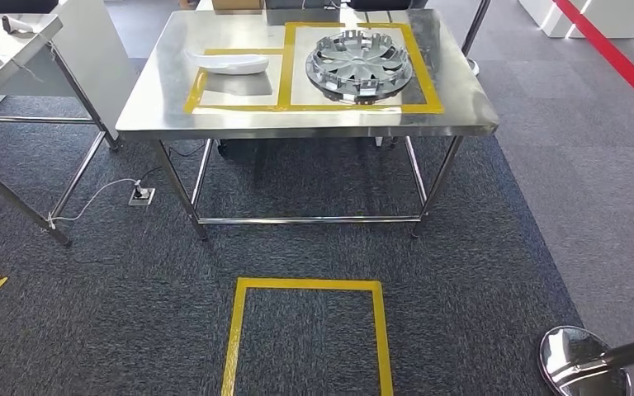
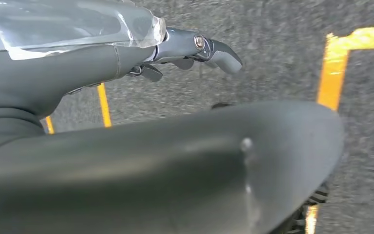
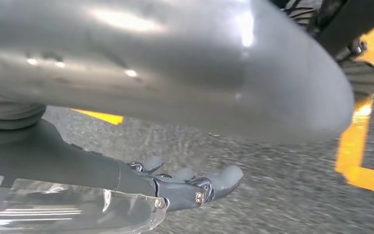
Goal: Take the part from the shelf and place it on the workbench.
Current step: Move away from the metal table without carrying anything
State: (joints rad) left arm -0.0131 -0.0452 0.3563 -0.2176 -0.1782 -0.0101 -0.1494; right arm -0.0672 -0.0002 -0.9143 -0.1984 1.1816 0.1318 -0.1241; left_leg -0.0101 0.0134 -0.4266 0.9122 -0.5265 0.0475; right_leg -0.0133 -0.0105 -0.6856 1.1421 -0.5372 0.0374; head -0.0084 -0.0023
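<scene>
Now | step: task looks nearly finished | hubcap (image 1: 358,64) lies on workbench (image 1: 157,91), well away from fingers | left hand (image 2: 195,51) and right hand (image 3: 195,185) hang empty, fingers loosely apart | next: nothing to grip, perhaps step back.

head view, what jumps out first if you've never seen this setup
The eye lands on the silver wheel cover lying flat inside the right yellow-taped square on the steel workbench, with a white curved part in the taped square to its left. Next comes the yellow tape square on the dark carpet in front of the bench.
</scene>
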